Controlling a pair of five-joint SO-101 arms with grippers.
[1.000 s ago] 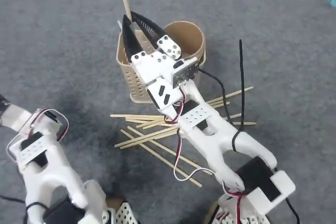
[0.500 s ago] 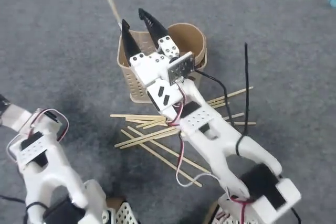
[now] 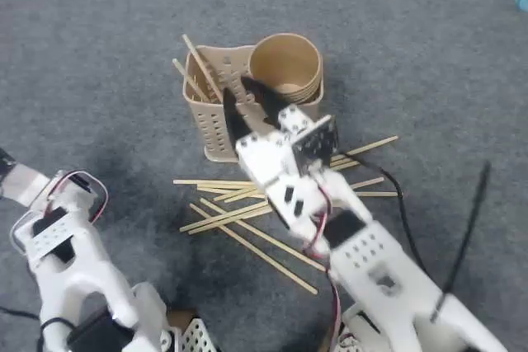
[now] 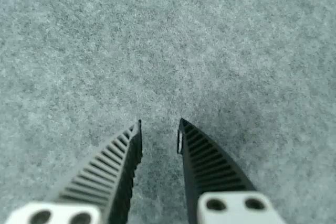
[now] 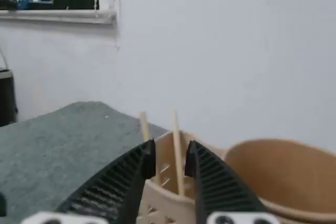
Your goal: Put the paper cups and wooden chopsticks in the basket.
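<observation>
A beige perforated basket stands at the far middle of the carpet, with a stack of brown paper cups nested in its right side. Two wooden chopsticks lean inside its left part. Several more chopsticks lie scattered on the carpet in front of the basket. My right gripper hovers just in front of the basket's near rim, open and empty. In the right wrist view the right gripper faces the basket, the standing chopsticks and the cups. My left gripper is open over bare carpet.
The left arm sits at the near left corner, away from the chopstick pile. A black cable trails along the right arm. Grey carpet stretches open to the left and right of the basket.
The right gripper opened above the basket and released a chopstick, which now leans inside it. The right arm then drew back and lower. The left arm stayed still.
</observation>
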